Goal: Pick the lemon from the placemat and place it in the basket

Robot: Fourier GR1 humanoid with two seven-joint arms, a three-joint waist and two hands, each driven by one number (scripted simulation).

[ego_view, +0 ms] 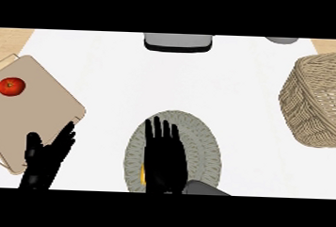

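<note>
Black right hand (162, 155), fingers straight, covers the small yellow lemon (142, 175) on the oval grey woven placemat (206, 140); left hand (44, 164) rests open.

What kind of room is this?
Most likely a kitchen: a white counter holds a cutting board with a red fruit on it, a woven basket at the right, and an oval placemat in the middle.
</note>
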